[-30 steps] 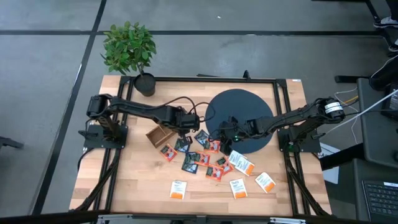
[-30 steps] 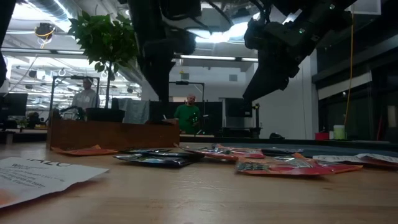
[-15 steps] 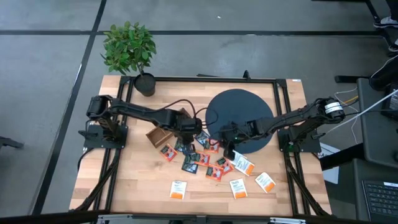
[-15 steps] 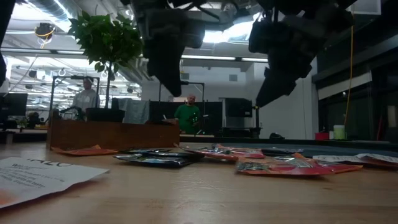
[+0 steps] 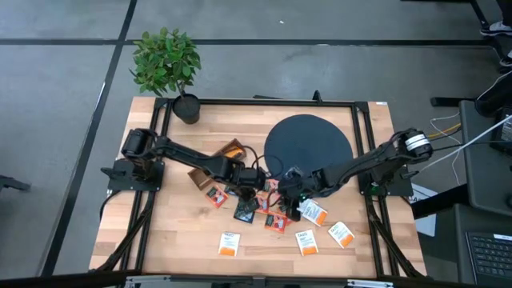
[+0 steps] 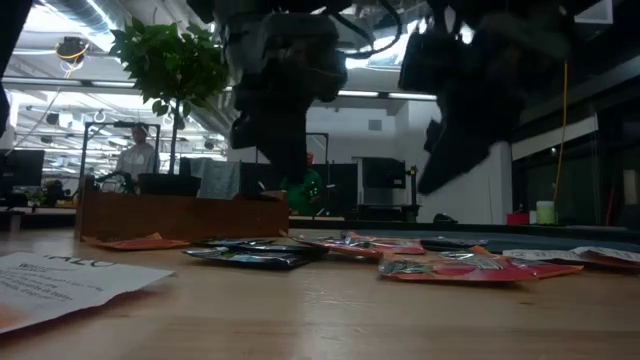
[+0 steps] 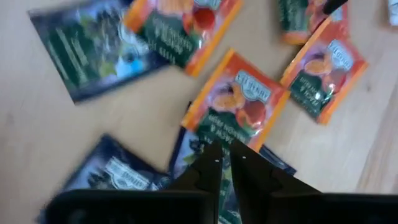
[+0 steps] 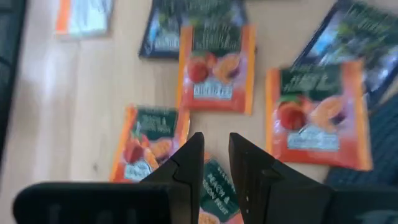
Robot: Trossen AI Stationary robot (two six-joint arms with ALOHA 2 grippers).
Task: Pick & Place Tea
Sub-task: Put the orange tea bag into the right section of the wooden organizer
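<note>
Several tea sachets [image 5: 258,205], dark blue and red-orange, lie flat in a loose cluster at mid-table. White ones with an orange band [image 5: 229,243] lie nearer the front edge. My left gripper [image 5: 256,187] hovers over the cluster's left part, pointing steeply down. Its fingers are shut and empty above a dark sachet [image 7: 186,146] and an orange one [image 7: 239,102]. My right gripper [image 5: 290,193] hovers over the cluster's right part, slightly open, with nothing between its fingers; red-orange sachets [image 8: 214,65] lie below. In the low view both grippers [image 6: 288,180] [image 6: 440,172] hang clear above the sachets.
A brown wooden box [image 5: 210,170] stands left of the cluster, partly under the left arm. A large dark round disc [image 5: 308,144] lies at the far right and a potted plant [image 5: 166,64] at the far left corner. People stand in the room beyond [image 6: 137,155].
Both grippers have come toward the table's near edge and sunk toward the sachet cluster, tipping to point more steeply down. My left gripper has also gone rightward, off the box side. The sachets have not moved.
</note>
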